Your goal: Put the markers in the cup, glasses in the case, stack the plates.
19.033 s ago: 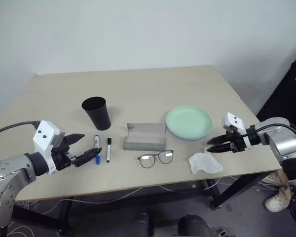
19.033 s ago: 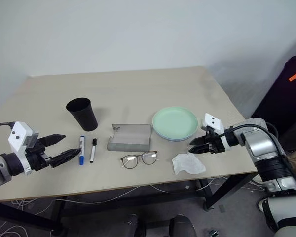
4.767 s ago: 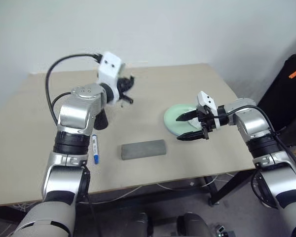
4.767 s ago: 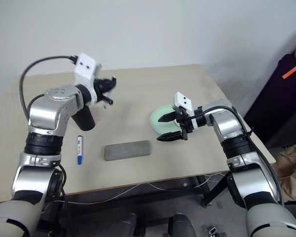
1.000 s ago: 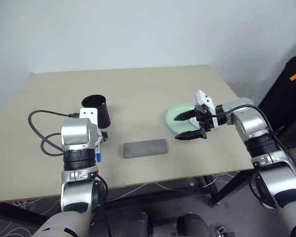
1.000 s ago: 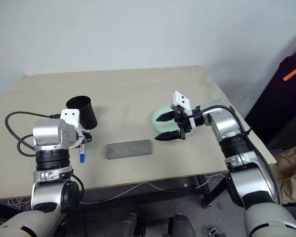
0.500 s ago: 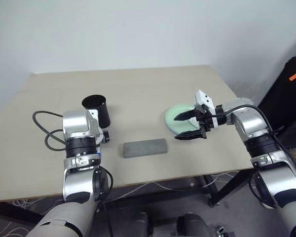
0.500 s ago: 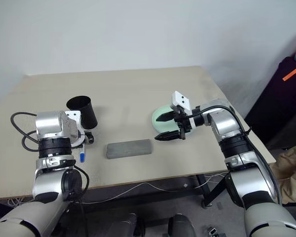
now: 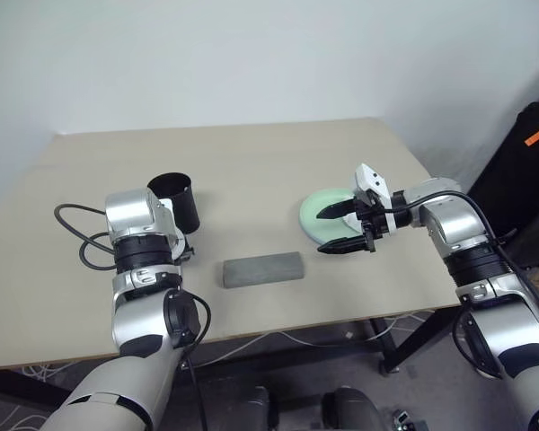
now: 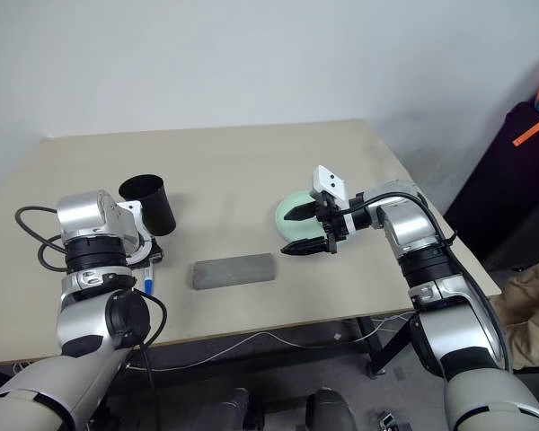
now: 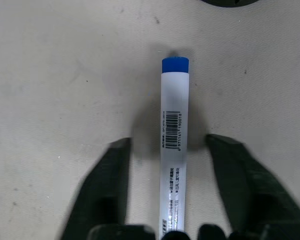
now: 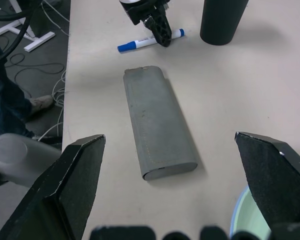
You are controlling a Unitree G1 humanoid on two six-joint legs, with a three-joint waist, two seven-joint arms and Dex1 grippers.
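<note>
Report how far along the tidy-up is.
Looks done: the plates sit stacked, mint green on blue, and the case is shut; its contents are hidden. In hand: the open left end effector straddles the blue-capped marker lying on the table, not yet clamped. Left: lift it into the cup. The right end effector hovers open by the plates.

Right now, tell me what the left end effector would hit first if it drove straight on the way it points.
The blue-capped marker: it lies on the table between the left end effector's fingers, which straddle its barrel with gaps either side.
</note>
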